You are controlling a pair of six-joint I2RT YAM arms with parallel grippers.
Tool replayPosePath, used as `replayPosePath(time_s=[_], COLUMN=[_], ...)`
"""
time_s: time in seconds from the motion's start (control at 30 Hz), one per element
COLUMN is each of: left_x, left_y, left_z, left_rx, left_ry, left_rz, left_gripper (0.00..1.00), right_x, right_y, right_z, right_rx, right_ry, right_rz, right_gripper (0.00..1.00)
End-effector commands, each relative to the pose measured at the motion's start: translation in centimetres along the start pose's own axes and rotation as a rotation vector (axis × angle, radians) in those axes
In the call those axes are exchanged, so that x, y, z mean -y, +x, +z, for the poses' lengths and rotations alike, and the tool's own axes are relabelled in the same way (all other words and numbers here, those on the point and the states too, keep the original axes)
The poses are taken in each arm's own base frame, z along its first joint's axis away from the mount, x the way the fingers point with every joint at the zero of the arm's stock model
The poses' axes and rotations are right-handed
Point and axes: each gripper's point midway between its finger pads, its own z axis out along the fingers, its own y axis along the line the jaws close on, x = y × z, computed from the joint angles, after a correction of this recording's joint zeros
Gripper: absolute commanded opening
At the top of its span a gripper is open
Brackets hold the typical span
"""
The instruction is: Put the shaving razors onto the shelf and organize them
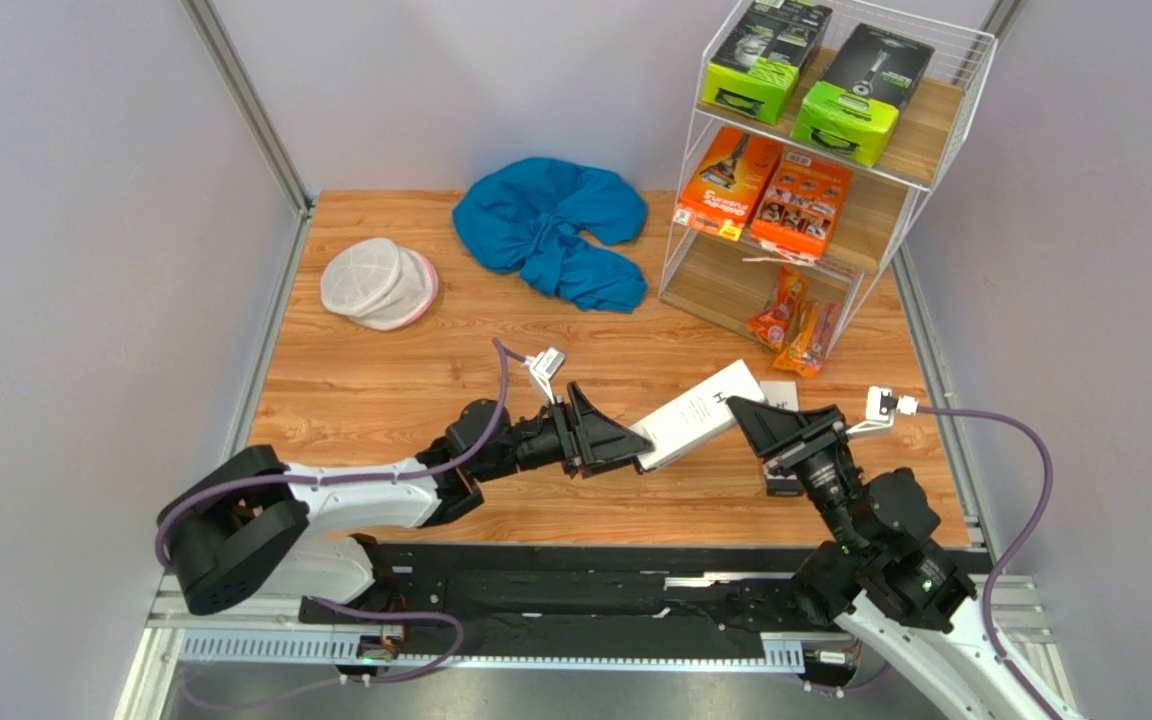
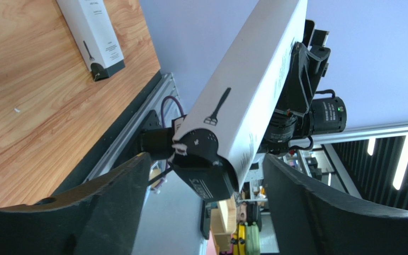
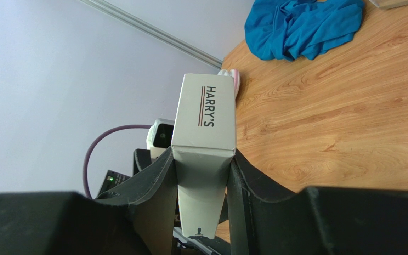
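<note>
I see right gripper [image 3: 202,159] clamped on white Harry's box [image 1: 702,413], held above wooden table [image 1: 357,390] | left gripper [image 1: 620,443] spread round its other end | second white box [image 2: 91,32] flat on table nearby | shelf [image 1: 958,90] far right, tiers stocked | blue cloth [image 1: 552,225], mesh pouch [image 1: 376,282] behind | grey walls [image 1: 86,225]

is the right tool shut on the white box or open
Shut on it. The right wrist view shows the right tool, both fingers pressed flat against the white box.
</note>
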Motion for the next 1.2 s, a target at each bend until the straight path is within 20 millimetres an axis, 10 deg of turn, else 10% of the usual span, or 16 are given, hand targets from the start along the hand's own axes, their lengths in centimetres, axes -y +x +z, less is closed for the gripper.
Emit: replayPosePath(time_s=[0.0,0.27,0.57,1.17], left_x=[4.7,5.3,3.1,-5.6], left_y=[-1.4,-1.2,-1.9,-9.6], left_z=[1.2,2.1,3.3,12.1], left_rx=[0.045,0.035,0.080,0.196], left_ry=[0.197,0.319,0.237,0.035], left_rz=[0.022,-0.023,-0.025,-0.070], left_gripper=[0.79,0.13,0.00,0.00], right_x=[-3.3,-2.6,2.1,3.1], right_y=[-1.7,-1.6,-3.8,-9.0], right_z=[-0.3,-0.5,-3.3,-9.8], right_rx=[0.042,0.038,0.107,0.220], right_ry=[-0.100,-0.070,0.202,0.343], right_rz=[0.052,0.053,0.016,-0.059], right_gripper=[0.14,0.30,0.75,0.84])
